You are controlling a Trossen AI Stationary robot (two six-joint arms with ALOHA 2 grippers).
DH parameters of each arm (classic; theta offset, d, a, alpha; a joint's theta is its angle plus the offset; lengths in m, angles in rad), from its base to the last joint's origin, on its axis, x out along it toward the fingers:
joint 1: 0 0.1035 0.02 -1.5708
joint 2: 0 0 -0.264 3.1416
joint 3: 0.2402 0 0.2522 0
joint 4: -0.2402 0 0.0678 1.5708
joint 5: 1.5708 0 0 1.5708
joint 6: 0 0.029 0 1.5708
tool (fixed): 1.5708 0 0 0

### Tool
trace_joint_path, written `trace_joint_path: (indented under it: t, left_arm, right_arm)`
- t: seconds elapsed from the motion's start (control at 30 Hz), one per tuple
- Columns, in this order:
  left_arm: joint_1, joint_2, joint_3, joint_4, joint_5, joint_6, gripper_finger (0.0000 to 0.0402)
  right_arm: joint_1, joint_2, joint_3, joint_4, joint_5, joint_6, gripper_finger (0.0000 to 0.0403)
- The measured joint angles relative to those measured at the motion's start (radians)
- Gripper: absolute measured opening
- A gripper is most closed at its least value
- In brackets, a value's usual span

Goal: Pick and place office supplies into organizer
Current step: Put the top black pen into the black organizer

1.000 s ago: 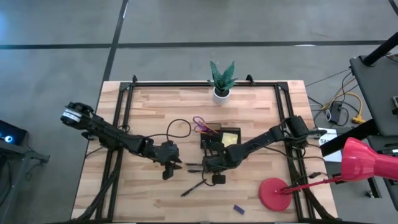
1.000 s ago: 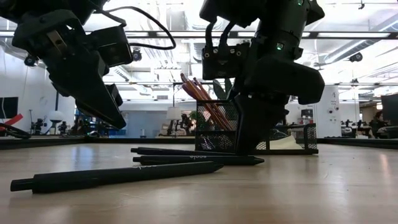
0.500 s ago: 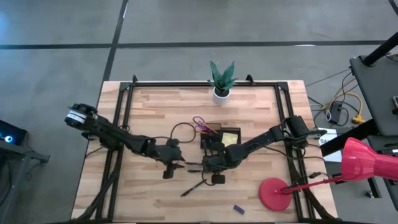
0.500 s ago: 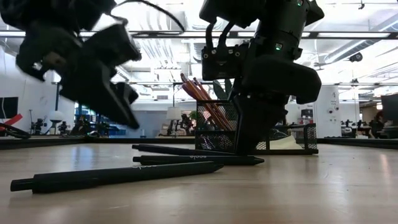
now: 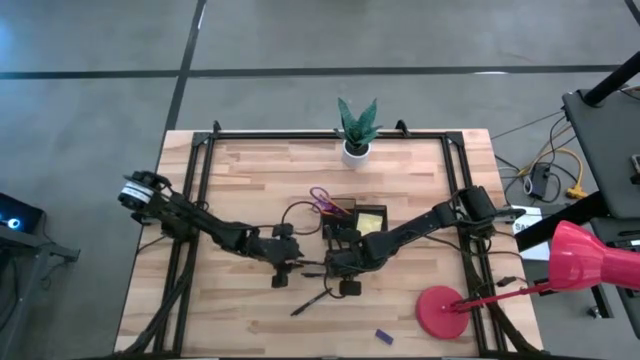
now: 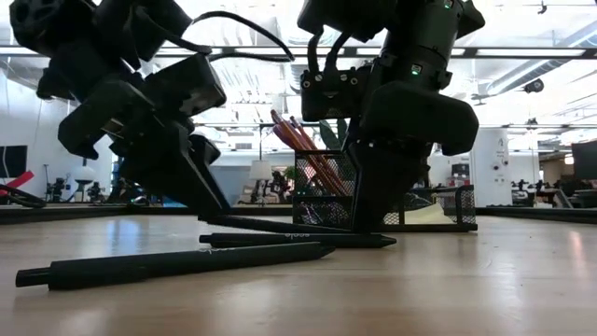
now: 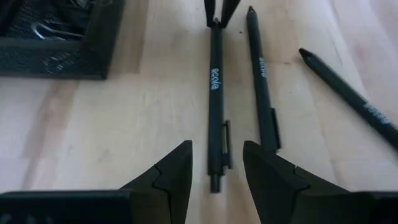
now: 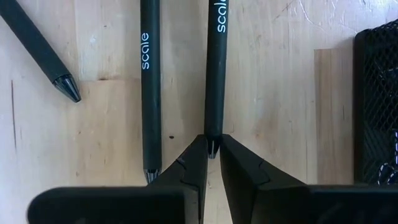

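Observation:
Three black pens lie on the wooden table in front of the black mesh organizer (image 5: 352, 222), which holds a yellow pad (image 5: 372, 220), purple scissors (image 5: 320, 197) and orange pencils (image 6: 303, 154). My right gripper (image 8: 211, 155) is shut on the writing tip of the pen nearest the organizer (image 7: 215, 93). My left gripper (image 7: 215, 174) is open, low over the table, with one finger on each side of that pen's clip end (image 7: 216, 177), touching nothing. The other two pens (image 7: 262, 81) (image 7: 348, 93) lie beside it. A small blue block (image 5: 383, 337) lies near the table's front edge. My right gripper pinches the pen's pointed tip (image 8: 212, 144) between the free ends of its two fingers. The fingers come steeply from above. The pen's barrel (image 8: 215, 62) stretches away from them toward my left gripper and lies along the table (image 6: 266, 225).
A red lamp (image 5: 445, 310) stands on its round base at the table's front right. A potted green plant (image 5: 357, 125) stands at the far edge. Bare wood lies at the table's left and near the front left.
My left gripper has moved toward the table's right and down, rolling at the wrist, until its open fingers straddle the clip end of the pen that my right gripper holds. The pens have not moved.

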Motion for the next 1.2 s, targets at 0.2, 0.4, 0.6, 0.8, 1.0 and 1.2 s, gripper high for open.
trace_joint_path:
  t: [0.2,0.4,0.6,0.8,1.0,1.2]
  left_arm:
    - [0.000,0.015,0.000,-0.002,0.000,0.054,0.0128]
    - [0.000,0.049,0.000,0.015,0.033,0.057,0.0128]
    - [0.009,0.071,0.027,0.029,0.026,0.084,0.0123]
    - [0.013,0.115,0.061,0.028,0.028,0.132,0.0073]
    - [0.015,0.115,0.065,0.019,0.030,0.136,0.0032]
    - [0.025,0.056,0.107,-0.143,0.032,0.229,0.0032]
  right_arm:
    - [0.000,0.000,0.000,0.000,0.000,0.000,0.0031]
    - [0.000,0.000,0.002,-0.002,0.000,-0.003,0.0031]
    - [0.000,0.000,0.003,-0.002,0.000,0.000,0.0031]
    - [0.000,0.000,0.003,-0.002,0.000,0.001,0.0031]
    - [0.001,0.000,0.011,-0.010,-0.004,0.025,0.0031]
    - [0.027,-0.048,0.061,-0.045,0.161,0.139,0.0031]
